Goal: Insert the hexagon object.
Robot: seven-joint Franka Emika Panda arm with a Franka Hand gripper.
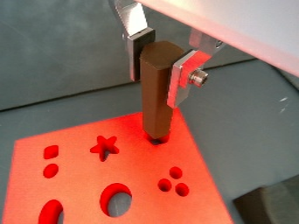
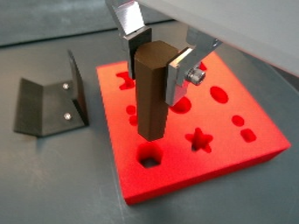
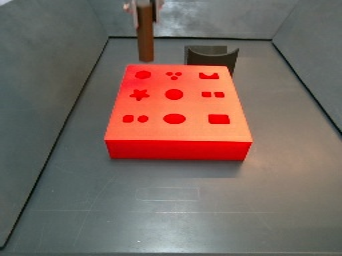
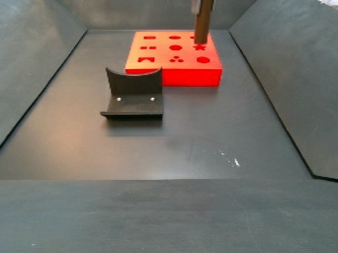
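The hexagon object (image 2: pixel 149 92) is a long brown peg held upright between the gripper's fingers. My gripper (image 2: pixel 160 63) is shut on its upper end, as both wrist views show (image 1: pixel 160 63). The peg's lower end hangs just above the red block (image 2: pixel 222 144), close over a small hexagon hole (image 2: pixel 149 159) near the block's corner. In a side view the peg (image 3: pixel 142 30) stands over the block's far left corner (image 3: pixel 143 74). It also shows in a side view (image 4: pixel 203 20) above the red block (image 4: pixel 172 74). The gripper itself is cut off at the top edge of both side views.
The red block has several other shaped holes, among them a star (image 2: pixel 200 137) and a round one (image 3: pixel 174 95). The fixture (image 4: pixel 132 94) stands on the dark floor beside the block, also seen in a wrist view (image 2: pixel 47 105). A dark grey curved piece (image 3: pixel 210 55) lies behind the block. Sloped walls surround the floor.
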